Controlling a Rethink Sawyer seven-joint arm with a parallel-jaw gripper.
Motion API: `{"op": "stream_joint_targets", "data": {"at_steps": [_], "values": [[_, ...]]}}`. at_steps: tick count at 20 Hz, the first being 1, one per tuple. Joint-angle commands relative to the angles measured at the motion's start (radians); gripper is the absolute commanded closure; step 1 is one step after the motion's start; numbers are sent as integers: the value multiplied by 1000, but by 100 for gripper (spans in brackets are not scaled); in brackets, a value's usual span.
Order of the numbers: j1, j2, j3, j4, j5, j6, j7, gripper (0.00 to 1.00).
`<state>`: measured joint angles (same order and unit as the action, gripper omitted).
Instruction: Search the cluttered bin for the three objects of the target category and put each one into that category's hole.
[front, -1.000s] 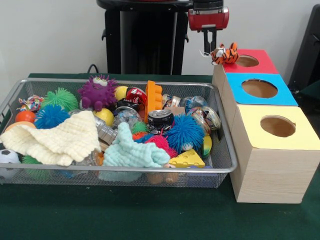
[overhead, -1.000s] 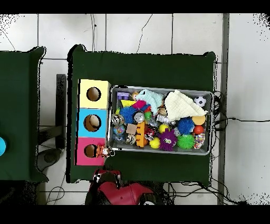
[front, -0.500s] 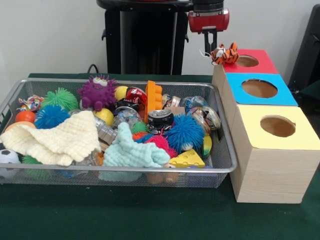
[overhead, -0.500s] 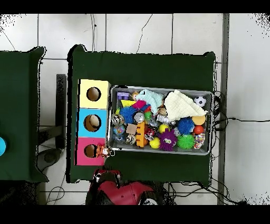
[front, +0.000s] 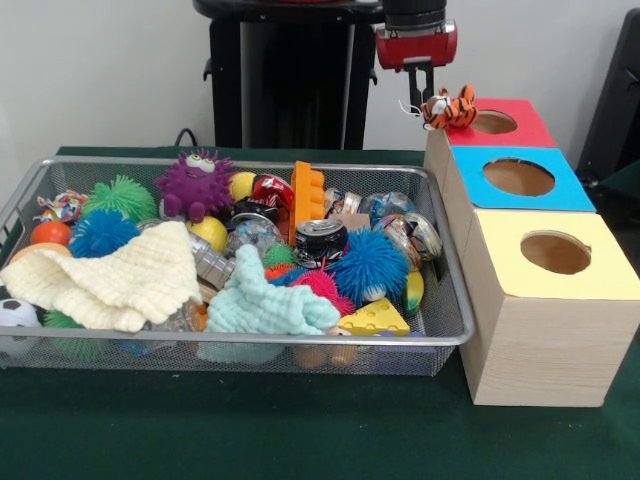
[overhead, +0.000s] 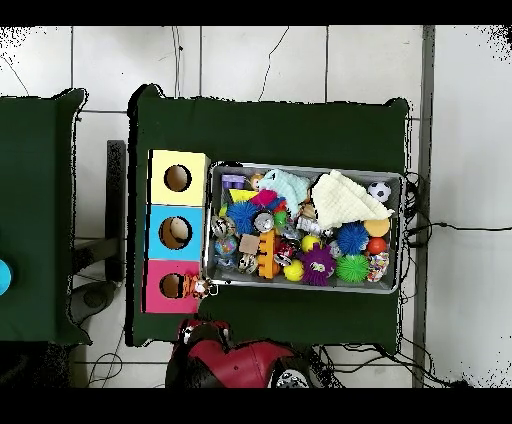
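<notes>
The wire mesh bin (front: 455, 330) sits on the green cloth, full of toys, balls, cans and cloths; it also shows in the overhead view (overhead: 400, 235). A small orange striped tiger toy (front: 450, 107) lies on the near-left corner of the red-topped box (front: 520, 128), beside its hole (front: 494, 122); in the overhead view the tiger (overhead: 200, 288) lies at the red box's edge (overhead: 160, 300). My gripper (front: 420, 90) hangs open and empty just above and left of the tiger, apart from it.
A blue-topped box (front: 520, 178) and a yellow-topped box (front: 556, 255) stand in line with the red one, right of the bin. In the bin lie a cream cloth (front: 110, 280), a mint cloth (front: 265, 305), a purple furry toy (front: 195, 183) and an orange block (front: 307, 198).
My gripper has stayed about where it was, above the tiger toy. The tiger stays on the red box's corner. The bin's contents have not moved.
</notes>
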<state>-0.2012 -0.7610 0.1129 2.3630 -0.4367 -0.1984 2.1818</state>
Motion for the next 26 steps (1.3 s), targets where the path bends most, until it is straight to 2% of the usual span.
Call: {"op": "stream_joint_targets", "data": {"at_steps": [1, 11, 18, 26], "values": [[-8, 27, 95, -88, 21, 6, 108, 100], [13, 49, 118, -64, 48, -24, 149, 100], [79, -34, 117, 10, 132, -6, 205, 100], [152, -32, 103, 34, 215, -51, 230, 100]]}}
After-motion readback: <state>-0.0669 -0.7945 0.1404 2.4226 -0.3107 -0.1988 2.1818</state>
